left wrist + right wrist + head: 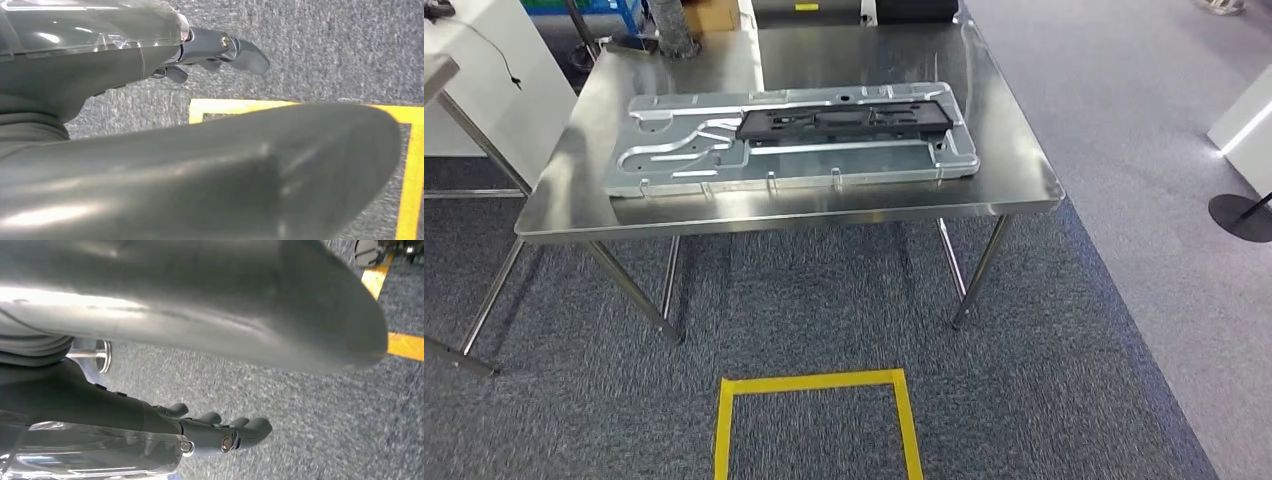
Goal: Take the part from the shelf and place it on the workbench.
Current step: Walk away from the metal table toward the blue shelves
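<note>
My left hand (220, 50) and right hand (220, 432) hang empty, fingers loosely apart; black part (844, 120) lies on the workbench (1014, 170).

A steel bench (624, 100) stands on grey carpet (1074, 350). A long silver plate (684, 150) lies flat along its front half, near the front edge. A black part (844, 120) lies on the plate's right portion, lengthwise. At the bench's far left edge stands a grey post (669, 30). Yellow tape (814, 382) marks the carpet before the bench.
</note>
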Robot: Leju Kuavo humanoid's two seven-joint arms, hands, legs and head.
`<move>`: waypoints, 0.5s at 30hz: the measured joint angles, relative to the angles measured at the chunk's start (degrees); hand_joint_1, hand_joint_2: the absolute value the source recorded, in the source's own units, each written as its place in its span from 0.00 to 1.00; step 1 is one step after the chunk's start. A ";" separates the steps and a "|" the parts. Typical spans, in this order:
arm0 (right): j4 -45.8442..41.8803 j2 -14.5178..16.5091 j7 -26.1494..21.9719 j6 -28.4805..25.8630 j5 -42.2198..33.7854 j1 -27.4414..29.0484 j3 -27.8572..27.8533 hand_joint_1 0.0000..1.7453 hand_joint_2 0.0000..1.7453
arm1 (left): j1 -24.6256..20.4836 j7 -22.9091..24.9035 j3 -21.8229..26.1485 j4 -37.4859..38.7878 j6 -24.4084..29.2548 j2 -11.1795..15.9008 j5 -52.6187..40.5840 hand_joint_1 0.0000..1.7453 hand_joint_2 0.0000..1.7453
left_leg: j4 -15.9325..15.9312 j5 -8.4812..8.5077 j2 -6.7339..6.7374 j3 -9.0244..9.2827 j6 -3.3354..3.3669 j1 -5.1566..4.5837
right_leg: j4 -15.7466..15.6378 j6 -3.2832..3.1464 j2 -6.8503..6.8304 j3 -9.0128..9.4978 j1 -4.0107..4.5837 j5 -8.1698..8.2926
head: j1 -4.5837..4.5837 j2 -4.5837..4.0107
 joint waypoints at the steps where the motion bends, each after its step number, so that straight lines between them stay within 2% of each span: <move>1: 0.01 0.01 0.09 0.06 0.01 0.00 -0.16 0.00 0.00 | 0.03 -0.04 -0.01 0.00 0.02 -0.02 0.01 0.00 0.00 | -0.11 0.55 0.12 -0.50 0.47 0.05 | 0.14 0.35 0.09 -0.31 -0.12 -0.06 | 0.00 0.00; 2: 0.01 0.02 0.12 0.09 0.02 0.01 -0.26 0.00 0.00 | 0.03 -0.05 -0.01 0.01 0.04 -0.03 0.02 0.00 0.00 | -0.22 1.16 0.24 -1.03 0.99 0.15 | 0.87 0.65 0.18 -0.80 -0.19 -1.08 | 0.00 0.00; 3: 0.03 0.04 0.07 0.15 0.02 0.06 -0.33 0.00 0.00 | 0.02 -0.05 -0.01 0.01 0.08 -0.04 0.05 0.00 0.00 | -0.35 1.82 0.34 -1.66 1.43 0.26 | 2.55 0.91 0.29 -1.52 -0.28 -3.11 | 0.01 0.00; 5: 0.06 0.13 -0.47 0.25 -0.03 0.05 -0.40 0.00 0.00 | 0.00 -0.05 0.00 0.01 0.28 -0.03 0.14 0.00 0.00 | -0.33 3.04 0.43 -3.20 1.90 0.25 | 9.11 1.28 0.39 -3.48 -0.55 -8.92 | 0.01 0.00; 6: 0.08 0.18 -0.91 0.29 -0.07 0.03 -0.45 0.00 0.00 | 0.01 -0.04 0.01 0.01 0.40 -0.03 0.19 0.00 0.00 | -0.24 3.64 0.43 -4.00 1.90 0.20 | 12.70 1.45 0.40 -4.22 -0.67 -10.86 | 0.01 -0.01; 7: 0.08 0.21 -1.39 0.28 -0.09 0.00 -0.52 0.00 0.00 | 0.02 -0.02 0.01 0.01 0.51 -0.03 0.25 0.00 0.00 | -0.09 4.22 0.45 -4.85 1.82 0.17 | 15.22 1.60 0.40 -4.37 -0.76 -11.48 | 0.01 0.00; 8: 0.08 0.24 -1.88 0.27 -0.11 -0.02 -0.60 0.00 0.00 | 0.02 0.02 0.01 0.01 0.59 -0.03 0.32 0.00 0.00 | 0.15 4.74 0.46 -5.71 1.71 0.16 | 15.86 1.69 0.39 -3.60 -0.84 -10.70 | 0.01 0.00; 9: 0.08 0.24 -2.31 0.26 -0.10 -0.04 -0.66 0.00 0.00 | 0.03 0.06 0.02 0.01 0.62 -0.03 0.42 0.00 0.00 | 0.45 5.18 0.46 -6.56 1.57 0.18 | 14.38 1.70 0.39 -1.83 -0.91 -9.09 | 0.01 0.00; 10: 0.08 0.24 -2.74 0.26 -0.05 -0.09 -0.70 0.00 0.00 | 0.03 0.09 0.02 0.01 0.64 -0.04 0.52 0.00 0.00 | 0.81 5.55 0.45 -7.38 1.41 0.19 | 11.03 1.60 0.39 0.89 -0.95 -7.47 | 0.01 0.01; 11: 0.08 0.24 -3.10 0.27 0.02 -0.20 -0.72 0.00 0.00 | 0.03 0.12 0.03 0.01 0.66 -0.07 0.60 0.00 0.00 | 1.21 5.87 0.44 -8.11 1.19 0.14 | 6.64 1.42 0.39 3.99 -0.89 -6.75 | 0.01 0.01; 12: 0.08 0.25 -3.37 0.28 0.09 -0.34 -0.72 0.00 0.00 | 0.03 0.13 0.03 0.01 0.66 -0.11 0.65 0.00 0.00 | 1.51 6.22 0.45 -8.66 0.90 0.09 | 2.63 1.19 0.39 6.61 -0.79 -6.70 | 0.01 0.01; 13: 0.09 0.27 -3.57 0.29 0.15 -0.45 -0.72 0.00 0.00 | 0.00 0.13 0.03 0.01 0.64 -0.15 0.66 0.00 0.00 | 1.70 6.60 0.47 -9.01 0.57 0.05 | -0.25 0.94 0.41 8.29 -0.65 -7.01 | 0.01 0.00; 14: 0.09 0.30 -3.72 0.29 0.19 -0.54 -0.72 0.00 0.00 | -0.03 0.12 0.03 0.01 0.60 -0.19 0.63 0.00 0.00 | 1.76 7.00 0.50 -9.23 0.23 0.05 | -1.68 0.71 0.42 8.92 -0.48 -7.41 | 0.00 0.00; 15: 0.10 0.33 -3.85 0.29 0.21 -0.54 -0.72 0.00 0.00 | -0.04 0.12 0.03 0.01 0.55 -0.22 0.59 0.00 0.00 | 1.72 7.45 0.51 -9.32 -0.12 0.08 | -1.98 0.42 0.43 8.77 -0.45 -7.24 | -0.01 -0.01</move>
